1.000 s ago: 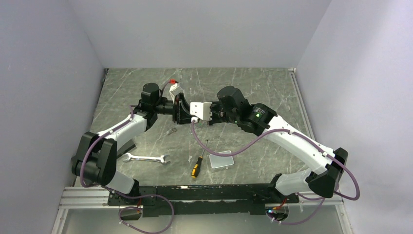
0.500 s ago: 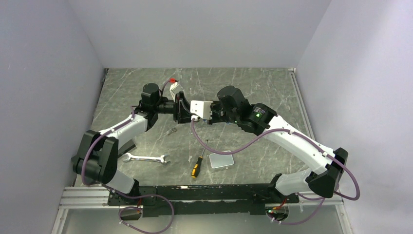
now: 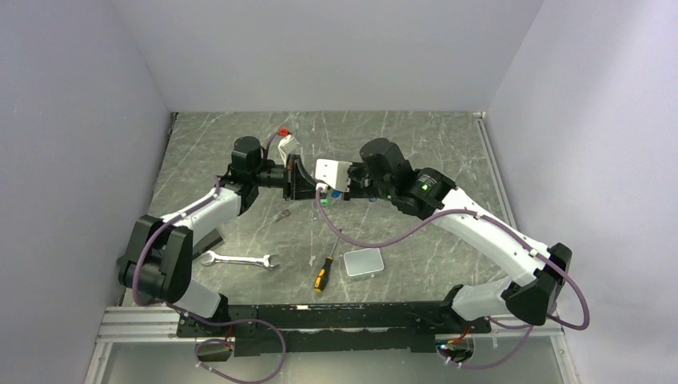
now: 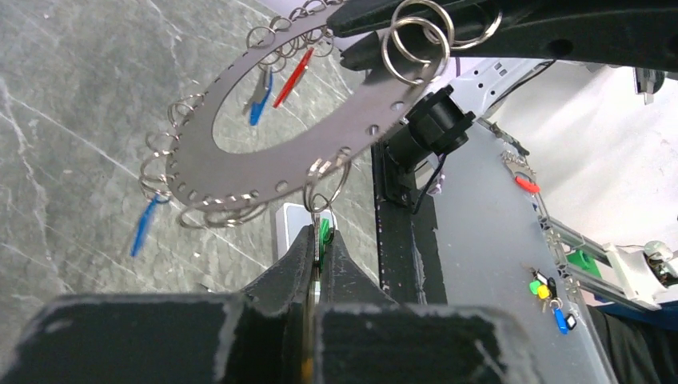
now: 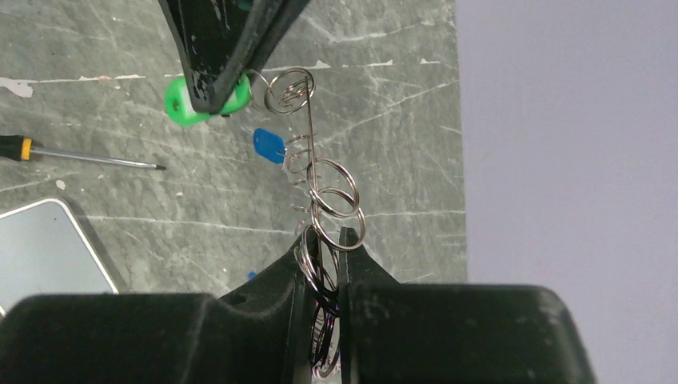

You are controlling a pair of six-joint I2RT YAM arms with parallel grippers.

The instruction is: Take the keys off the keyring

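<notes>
The keyring [image 4: 324, 148] is a flat metal disc with a large hole and small split rings round its rim, held in the air. Keys with blue [image 4: 145, 227] and red [image 4: 294, 70] tags hang from it. My left gripper [image 4: 321, 234] is shut on a green-tagged key [image 5: 200, 101] that hangs from one split ring. My right gripper [image 5: 325, 234] is shut on the opposite rim of the keyring [image 5: 312, 136], seen edge-on here, with several split rings between its fingers. In the top view both grippers meet above the table's middle, with the left gripper [image 3: 297, 180] on the left.
On the table lie a silver wrench [image 3: 240, 259], a yellow-and-black screwdriver [image 3: 324, 272] and a grey box [image 3: 362, 262] near the front. A small loose key [image 3: 281, 214] lies below the grippers. A red cable connector sits on my left wrist.
My left gripper has closed on the green-tagged key. The right wrist has shifted slightly back and to the right, and its cable has risen a little.
</notes>
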